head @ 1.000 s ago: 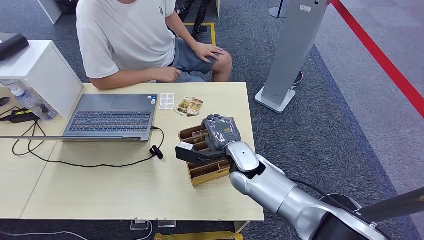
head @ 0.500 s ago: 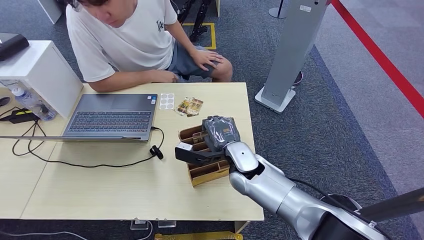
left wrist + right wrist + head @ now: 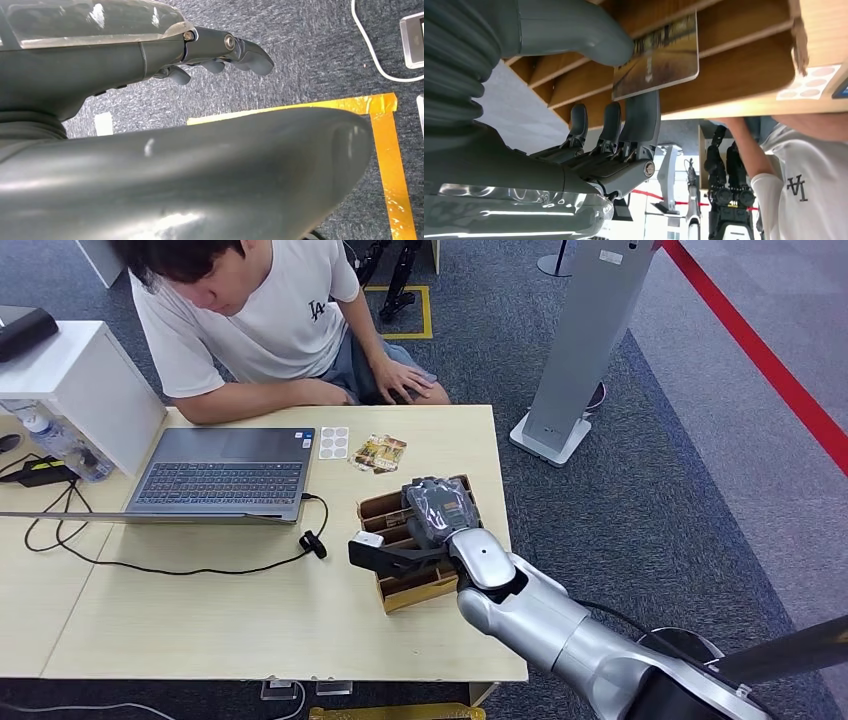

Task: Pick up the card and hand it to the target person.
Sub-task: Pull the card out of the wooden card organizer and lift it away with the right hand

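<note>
We are pinching the thin printed card point(image 3: 657, 60) between thumb and fingers point(image 3: 642, 120) of our right hand point(image 3: 437, 512), inside the slotted wooden rack point(image 3: 425, 585) near the counter's point(image 3: 250, 620) right edge. It is looking stiff, light, slippery; we are gripping its exposed end. Our left hand point(image 3: 220, 52) is hanging with fingers loosely curled, holding nothing.

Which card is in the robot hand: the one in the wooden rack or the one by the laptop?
The rack card; thumb and finger pinch it. The other card lies untouched.
</note>
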